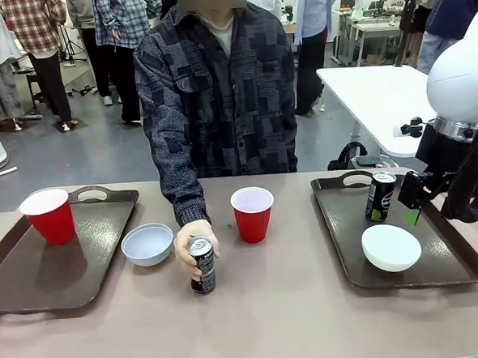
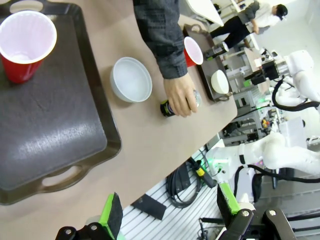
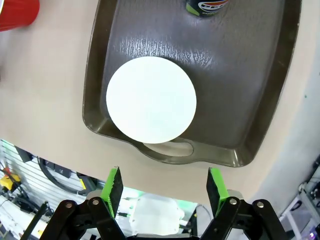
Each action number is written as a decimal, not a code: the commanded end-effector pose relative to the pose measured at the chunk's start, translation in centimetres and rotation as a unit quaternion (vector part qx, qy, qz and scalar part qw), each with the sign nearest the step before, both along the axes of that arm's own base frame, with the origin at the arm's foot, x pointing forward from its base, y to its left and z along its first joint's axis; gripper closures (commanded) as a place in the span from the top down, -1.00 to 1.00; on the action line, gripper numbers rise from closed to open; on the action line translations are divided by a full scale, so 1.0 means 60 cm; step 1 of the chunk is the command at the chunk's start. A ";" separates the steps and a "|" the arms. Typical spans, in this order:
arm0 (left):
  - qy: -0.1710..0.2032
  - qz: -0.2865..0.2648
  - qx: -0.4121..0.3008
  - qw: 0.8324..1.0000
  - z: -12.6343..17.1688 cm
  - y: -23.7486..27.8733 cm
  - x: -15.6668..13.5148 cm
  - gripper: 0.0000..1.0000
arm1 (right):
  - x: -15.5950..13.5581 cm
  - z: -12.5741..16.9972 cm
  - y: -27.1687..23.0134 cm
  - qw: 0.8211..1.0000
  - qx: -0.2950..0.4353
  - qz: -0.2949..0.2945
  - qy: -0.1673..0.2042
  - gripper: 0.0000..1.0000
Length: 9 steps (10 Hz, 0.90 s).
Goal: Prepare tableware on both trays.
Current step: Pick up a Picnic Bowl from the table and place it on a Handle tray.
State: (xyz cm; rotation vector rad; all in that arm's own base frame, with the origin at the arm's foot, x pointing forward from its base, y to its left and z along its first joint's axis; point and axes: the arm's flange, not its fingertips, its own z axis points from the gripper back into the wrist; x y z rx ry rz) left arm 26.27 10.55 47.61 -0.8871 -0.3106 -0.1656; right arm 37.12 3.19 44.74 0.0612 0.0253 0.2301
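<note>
The left tray carries a red cup. On the bare table beside it sit a white bowl and the second red cup. A person's hand grips a black can standing on the table. The right tray holds a white bowl and a black can. My right gripper hovers open over that tray, right of its can; in its wrist view the right gripper is empty above the bowl. My left gripper is open, empty, high off the table's near edge.
The person stands at the far side, their sleeve reaching over the table's middle. Past the near table edge lie cables and robot bases. A white table stands behind at the right.
</note>
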 end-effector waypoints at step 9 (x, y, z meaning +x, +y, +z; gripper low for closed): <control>-0.047 -0.047 0.383 0.921 0.160 -0.308 0.081 1.00 | -0.119 -0.015 -0.055 0.909 0.406 -0.083 0.037 0.74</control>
